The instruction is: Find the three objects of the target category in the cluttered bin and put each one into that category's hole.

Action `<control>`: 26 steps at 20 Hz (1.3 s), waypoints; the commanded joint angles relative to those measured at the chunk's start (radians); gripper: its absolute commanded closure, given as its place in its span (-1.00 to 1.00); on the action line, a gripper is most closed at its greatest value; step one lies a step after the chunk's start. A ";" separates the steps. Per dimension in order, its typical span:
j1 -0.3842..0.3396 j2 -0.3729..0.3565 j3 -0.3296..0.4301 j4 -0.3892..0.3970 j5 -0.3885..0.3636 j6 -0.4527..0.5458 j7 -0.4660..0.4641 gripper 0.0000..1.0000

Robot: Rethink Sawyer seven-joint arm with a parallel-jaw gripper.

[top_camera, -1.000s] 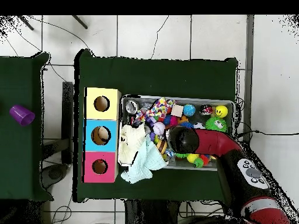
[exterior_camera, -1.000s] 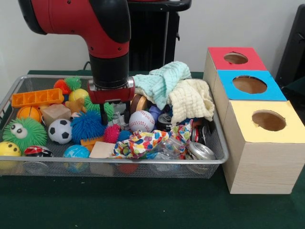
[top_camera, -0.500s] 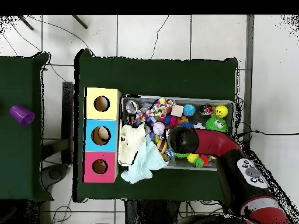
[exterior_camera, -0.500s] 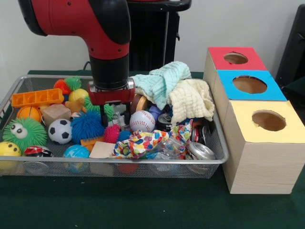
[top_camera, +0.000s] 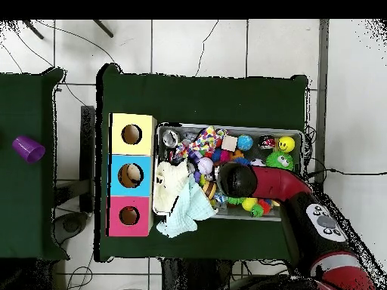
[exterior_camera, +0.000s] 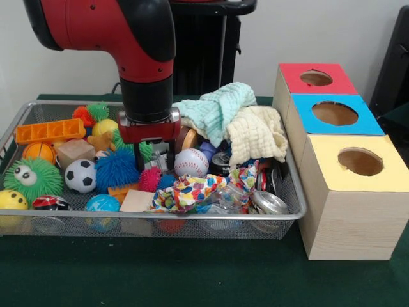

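The wire mesh bin (exterior_camera: 192, 216) is full of mixed toys, and it also shows in the overhead view (top_camera: 303, 137). A small orange-tan plush (exterior_camera: 100, 142) lies half buried behind the blue spiky ball (exterior_camera: 118, 168), left of my gripper. My gripper (exterior_camera: 155, 161) points straight down into the middle of the bin. Its fingers (exterior_camera: 139, 157) are spread open with nothing held, left of the baseball (exterior_camera: 190, 162). In the overhead view the arm (top_camera: 239, 180) hides the gripper.
Red (exterior_camera: 291, 73), blue (exterior_camera: 372, 123) and yellow (exterior_camera: 326, 167) boxes with round holes stand to the right of the bin. A mint cloth (exterior_camera: 217, 105) and a cream cloth (exterior_camera: 257, 133) are piled at the bin's back right. A green fuzzy ball (exterior_camera: 32, 180) lies at the left.
The gripper has sunk a little lower into the bin. The objects have not moved.
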 commanded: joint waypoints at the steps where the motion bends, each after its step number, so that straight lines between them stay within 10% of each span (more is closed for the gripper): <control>1: -0.006 0.106 0.015 -0.072 -0.064 -0.037 0.022 -1.00; 18: -0.008 0.141 0.027 -0.110 -0.081 -0.086 0.012 -1.00; 19: -0.025 0.142 0.045 -0.101 -0.082 -0.109 0.006 1.00; 26: -0.028 0.087 0.039 -0.015 -0.054 -0.167 0.080 1.00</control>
